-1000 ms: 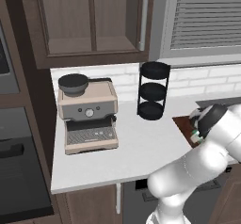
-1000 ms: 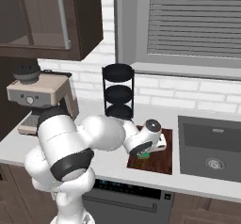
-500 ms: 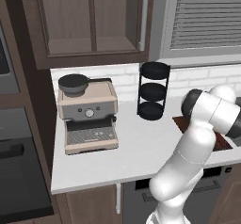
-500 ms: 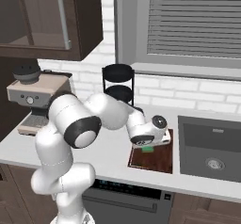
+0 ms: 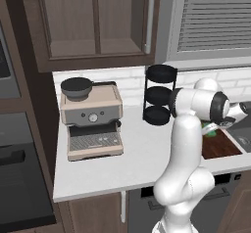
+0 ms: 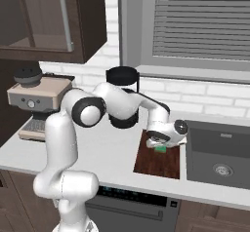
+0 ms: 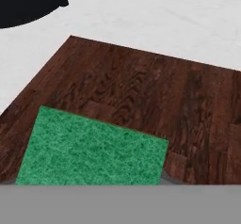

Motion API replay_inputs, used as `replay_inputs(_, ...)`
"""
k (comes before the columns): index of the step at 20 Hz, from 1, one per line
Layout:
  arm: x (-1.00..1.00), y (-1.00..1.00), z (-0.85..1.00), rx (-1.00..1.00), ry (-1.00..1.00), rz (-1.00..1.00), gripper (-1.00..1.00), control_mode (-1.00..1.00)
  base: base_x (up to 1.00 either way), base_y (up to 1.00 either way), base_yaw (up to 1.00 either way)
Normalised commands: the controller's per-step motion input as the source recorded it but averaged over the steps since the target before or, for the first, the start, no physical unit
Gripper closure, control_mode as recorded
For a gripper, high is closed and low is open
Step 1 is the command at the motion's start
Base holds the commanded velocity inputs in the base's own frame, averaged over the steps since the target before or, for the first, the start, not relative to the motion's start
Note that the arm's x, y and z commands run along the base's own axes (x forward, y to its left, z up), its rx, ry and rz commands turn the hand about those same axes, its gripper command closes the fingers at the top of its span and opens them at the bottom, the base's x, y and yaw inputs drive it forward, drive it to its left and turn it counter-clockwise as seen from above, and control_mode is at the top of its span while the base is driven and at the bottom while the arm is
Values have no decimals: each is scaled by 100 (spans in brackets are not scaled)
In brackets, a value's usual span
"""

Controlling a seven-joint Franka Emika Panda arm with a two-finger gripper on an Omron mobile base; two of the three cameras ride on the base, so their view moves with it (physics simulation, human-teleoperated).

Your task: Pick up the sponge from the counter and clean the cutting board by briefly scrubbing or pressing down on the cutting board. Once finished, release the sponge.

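The green-topped sponge [image 6: 160,149] sits under my gripper [image 6: 164,142], which is shut on it at the far end of the dark reddish-brown cutting board [image 6: 158,163]. In the left base view the sponge [image 5: 212,131] shows as a green patch below the gripper [image 5: 216,126], over the cutting board [image 5: 218,146]. Seen from the hand, the sponge [image 7: 94,152] lies close against the cutting board [image 7: 155,91]; my fingertips are hidden and I cannot tell whether it touches the wood. The white counter [image 6: 107,148] surrounds the board.
A black three-tier rack [image 6: 122,97] stands to the left of the board, toward its back-left corner, also seen as the rack [image 5: 159,95] and the rack [image 7: 28,2]. A coffee machine [image 5: 93,119] is at the left. A sink [image 6: 219,153] lies right of the board. Wall cabinets hang above.
My arm has stretched out to the right, carrying the sponge from the board's near part toward its far end. The jaws have drawn closer together on the sponge.
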Motion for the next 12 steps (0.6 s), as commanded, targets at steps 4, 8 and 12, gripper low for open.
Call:
replay_inputs(4,20,0,0,0,-5,0,100,-100,0,0,0)
replay_inputs(8,34,2,0,0,-6,-1,100,-100,0,0,0)
replay_inputs(12,46,21,-10,-2,-6,-4,100,-100,0,0,0)
